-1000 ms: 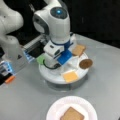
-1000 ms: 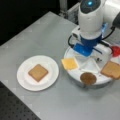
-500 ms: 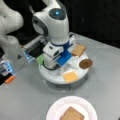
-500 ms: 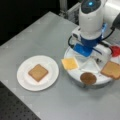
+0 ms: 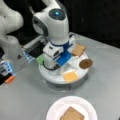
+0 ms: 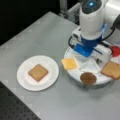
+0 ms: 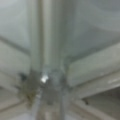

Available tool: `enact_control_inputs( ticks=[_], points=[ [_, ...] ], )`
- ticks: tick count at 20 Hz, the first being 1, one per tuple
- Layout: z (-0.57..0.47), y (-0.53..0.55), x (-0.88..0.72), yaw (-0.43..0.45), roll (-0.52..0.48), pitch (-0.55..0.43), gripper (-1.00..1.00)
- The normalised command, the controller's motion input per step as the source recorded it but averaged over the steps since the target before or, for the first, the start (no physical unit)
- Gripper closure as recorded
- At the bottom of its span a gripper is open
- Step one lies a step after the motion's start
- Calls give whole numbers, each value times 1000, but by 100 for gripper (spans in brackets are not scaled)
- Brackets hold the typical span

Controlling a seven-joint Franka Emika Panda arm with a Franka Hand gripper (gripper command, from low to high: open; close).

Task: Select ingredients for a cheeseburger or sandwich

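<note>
**Arm bent steeply down, wrist low**

In both front views the white Panda arm reaches down from above, its last joint pointing straight downward, a blue light glowing on the top of the rounded wrist housing. The gripper (image 5: pixel 53 65) hangs low under the wrist, with a blue plate on its side. The fingers themselves are hidden beneath the hand body.

Two opposed high front views share tray (image 5: pixel 53 77), wrist close.
</note>
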Motion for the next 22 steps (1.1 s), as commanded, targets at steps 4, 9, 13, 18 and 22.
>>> enact_control_inputs(
  ticks=[4,9,13,18,22],
  points=[
    [-162,48,-283,36,40,-255,-100],
    [-144,31,-294,63,39,-241,-100],
    [-194,23,-314,193,15,-291,-100],
    [-227,21,-354,238,21,-298,-100],
    [-254,29,-372,194,35,-267,-100]
  ],
)
